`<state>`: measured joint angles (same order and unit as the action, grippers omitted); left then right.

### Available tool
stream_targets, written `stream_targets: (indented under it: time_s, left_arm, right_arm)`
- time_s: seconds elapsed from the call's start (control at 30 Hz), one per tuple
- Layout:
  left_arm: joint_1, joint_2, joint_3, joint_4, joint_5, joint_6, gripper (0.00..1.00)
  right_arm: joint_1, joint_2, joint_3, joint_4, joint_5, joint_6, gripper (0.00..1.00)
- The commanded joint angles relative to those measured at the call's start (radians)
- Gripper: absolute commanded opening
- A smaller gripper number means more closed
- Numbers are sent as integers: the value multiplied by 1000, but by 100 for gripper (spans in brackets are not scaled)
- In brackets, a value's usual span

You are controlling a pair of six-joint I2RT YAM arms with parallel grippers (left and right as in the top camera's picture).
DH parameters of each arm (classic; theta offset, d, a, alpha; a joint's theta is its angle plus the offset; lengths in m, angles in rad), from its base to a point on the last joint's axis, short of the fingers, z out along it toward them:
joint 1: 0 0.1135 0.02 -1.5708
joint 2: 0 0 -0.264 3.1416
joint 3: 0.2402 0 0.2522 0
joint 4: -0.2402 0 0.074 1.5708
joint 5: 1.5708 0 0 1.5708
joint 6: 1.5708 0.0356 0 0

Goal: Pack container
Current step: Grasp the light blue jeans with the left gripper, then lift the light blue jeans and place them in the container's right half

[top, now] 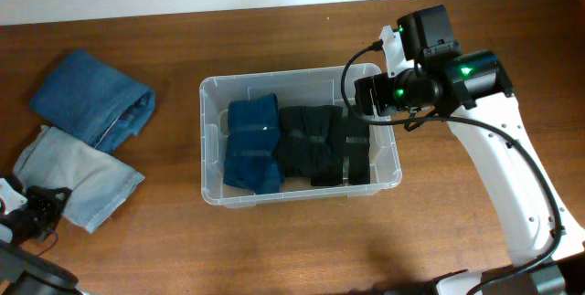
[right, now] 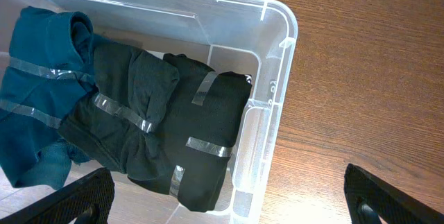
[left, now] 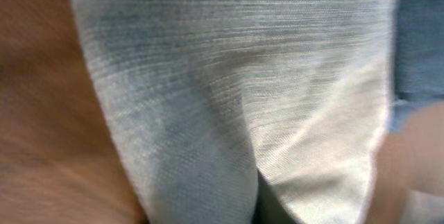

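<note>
The clear plastic container [top: 209, 89] stands mid-table. It holds a teal folded garment [top: 253, 144] on the left and black taped garments [top: 324, 144] on the right. My right gripper [top: 368, 94] hovers over the container's right wall, open and empty. In the right wrist view its fingers [right: 229, 207] straddle the container wall [right: 277, 23], above the black garment [right: 187, 134] and beside the teal one [right: 35, 99]. My left gripper [top: 35, 209] is at the edge of a light blue folded garment [top: 78, 172]. That fabric [left: 229, 78] fills the left wrist view and hides the jaws.
A darker blue folded denim garment [top: 91, 99] lies at the far left, behind the light one. The wooden table [top: 457, 231] runs to a white wall at the back. The right arm's white link crosses the table's right side.
</note>
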<state>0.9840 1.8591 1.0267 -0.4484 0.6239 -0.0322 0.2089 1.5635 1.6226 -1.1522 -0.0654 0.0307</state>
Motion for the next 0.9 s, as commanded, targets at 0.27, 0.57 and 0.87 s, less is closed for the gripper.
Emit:
stream_targets:
  time_s: [0.27, 0.57, 0.87]
  left_arm:
    - [-45, -312, 4, -122, 421, -195, 0]
    - [-453, -659, 193, -128, 345, -297, 0]
    - [-1259, -588, 246, -21, -213, -337, 1]
  right_arm:
    - [-8, -2, -9, -2, -4, 10, 99]
    - [-81, -109, 68, -28, 164, 64, 98]
    - [-294, -157, 68, -127, 102, 82, 99]
